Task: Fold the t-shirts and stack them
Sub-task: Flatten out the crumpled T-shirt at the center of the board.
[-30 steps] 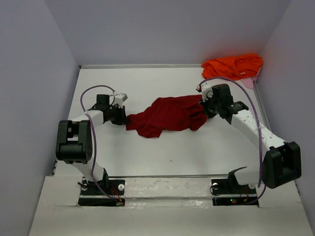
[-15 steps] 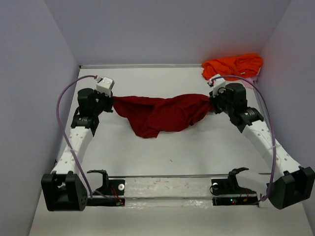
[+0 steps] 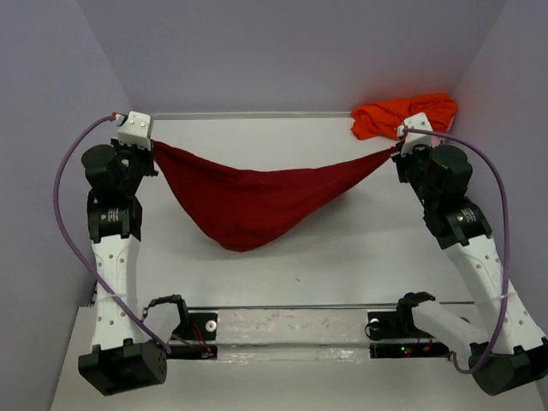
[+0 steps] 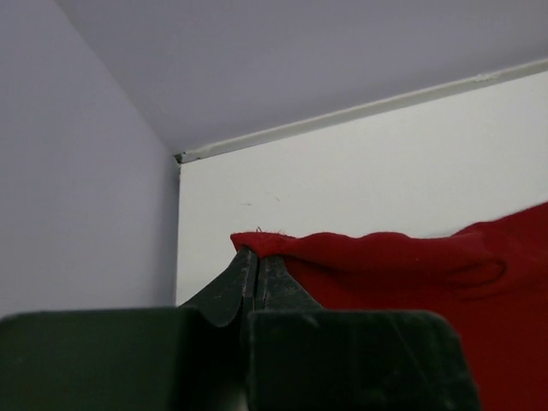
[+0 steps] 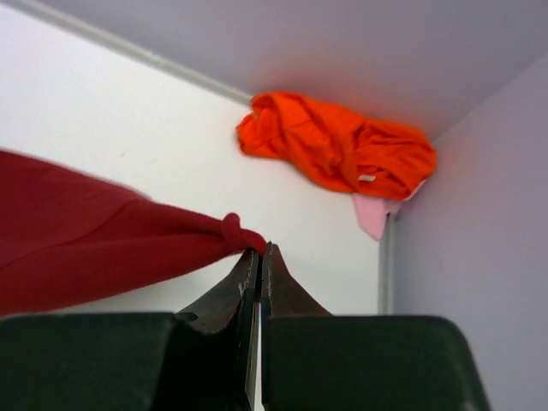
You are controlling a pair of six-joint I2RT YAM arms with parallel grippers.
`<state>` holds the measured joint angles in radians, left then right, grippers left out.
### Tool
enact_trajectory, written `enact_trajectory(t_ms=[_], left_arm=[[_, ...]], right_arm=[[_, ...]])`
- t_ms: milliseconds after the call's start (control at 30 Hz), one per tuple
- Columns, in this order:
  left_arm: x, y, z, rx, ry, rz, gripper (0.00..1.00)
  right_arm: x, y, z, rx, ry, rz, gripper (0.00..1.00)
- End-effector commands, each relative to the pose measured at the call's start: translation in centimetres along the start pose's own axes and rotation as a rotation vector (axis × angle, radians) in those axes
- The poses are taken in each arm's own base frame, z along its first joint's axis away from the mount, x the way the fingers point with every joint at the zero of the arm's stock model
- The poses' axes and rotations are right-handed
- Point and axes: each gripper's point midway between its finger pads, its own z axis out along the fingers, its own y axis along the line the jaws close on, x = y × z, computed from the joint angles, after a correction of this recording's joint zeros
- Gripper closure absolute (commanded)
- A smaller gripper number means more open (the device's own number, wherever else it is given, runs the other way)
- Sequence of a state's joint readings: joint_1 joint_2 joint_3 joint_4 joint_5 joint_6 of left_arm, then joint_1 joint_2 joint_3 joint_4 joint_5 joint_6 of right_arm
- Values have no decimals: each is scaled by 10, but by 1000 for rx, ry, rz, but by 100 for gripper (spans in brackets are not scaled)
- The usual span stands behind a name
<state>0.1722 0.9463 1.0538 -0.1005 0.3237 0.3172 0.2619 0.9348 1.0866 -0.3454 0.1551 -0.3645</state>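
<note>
The dark crimson t-shirt (image 3: 248, 201) hangs stretched between both arms, sagging in a broad V over the table's middle. My left gripper (image 3: 154, 144) is shut on its left corner, seen in the left wrist view as a red hem (image 4: 342, 257) pinched at my left gripper (image 4: 258, 253). On the other side my right gripper (image 3: 396, 151) is shut on a bunched end of the cloth (image 5: 128, 240), which is held at my right gripper (image 5: 259, 251). The bright orange t-shirt (image 3: 404, 115) lies crumpled in the far right corner (image 5: 338, 145).
Lilac walls close in the white table (image 3: 342, 257) on the left, back and right. A pale pink scrap (image 5: 373, 214) peeks from under the orange t-shirt. Both arm bases stand at the near edge.
Both arms have lifted and pulled apart towards the side walls, raising the crimson t-shirt off the table and spreading it from a crumpled heap into a taut hanging sheet.
</note>
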Motion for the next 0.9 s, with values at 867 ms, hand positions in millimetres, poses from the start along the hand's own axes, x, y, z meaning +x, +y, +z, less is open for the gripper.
enact_trajectory(t_ms=[867], left_arm=[[56,42,72,-46,97,-295,100]], right_arm=[[6,-12,35,81,26,37,100]])
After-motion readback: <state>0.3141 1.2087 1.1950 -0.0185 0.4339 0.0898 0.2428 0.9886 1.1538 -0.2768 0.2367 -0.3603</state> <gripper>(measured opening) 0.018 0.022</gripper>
